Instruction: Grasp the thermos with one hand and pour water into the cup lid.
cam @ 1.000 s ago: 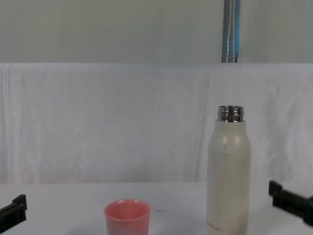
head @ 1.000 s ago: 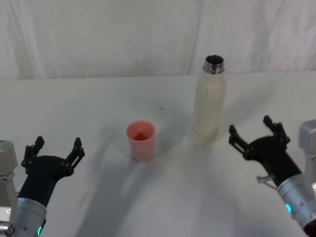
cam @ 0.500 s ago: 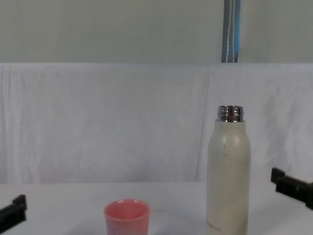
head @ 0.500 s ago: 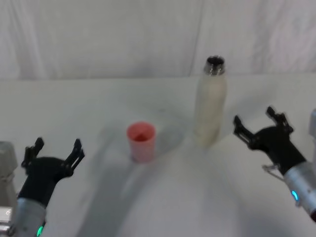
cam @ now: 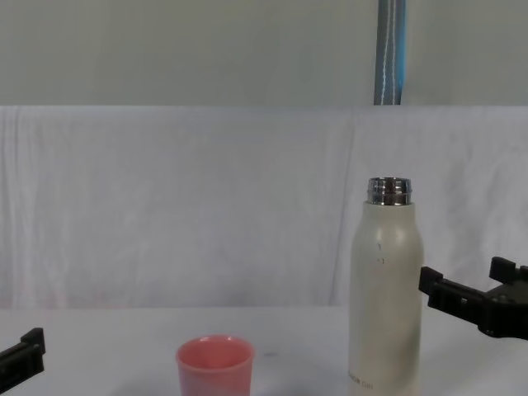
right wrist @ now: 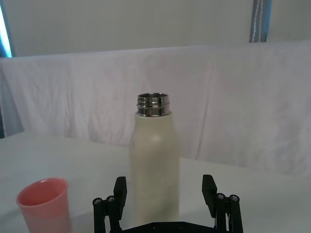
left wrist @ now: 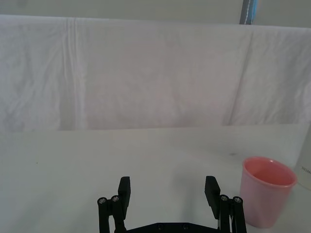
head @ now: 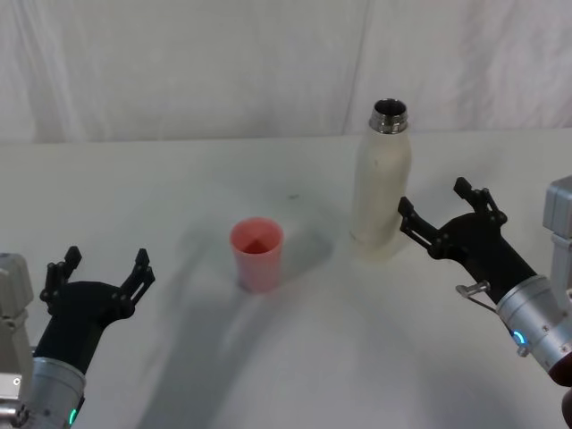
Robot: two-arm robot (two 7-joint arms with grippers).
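Note:
The cream-white thermos stands upright and uncapped on the white table, its steel neck open at the top; it also shows in the chest view and the right wrist view. The salmon-pink cup lid stands upright to its left, nearer me. My right gripper is open, just right of the thermos and level with its lower body, not touching it. My left gripper is open and idle at the near left.
A white cloth backdrop rises behind the table's far edge. A grey and blue pole stands behind it. Bare tabletop lies between the two arms in front of the cup lid.
My right gripper has moved left and forward, closing in on the thermos from its right side. The left arm, thermos and cup lid stay where they were.

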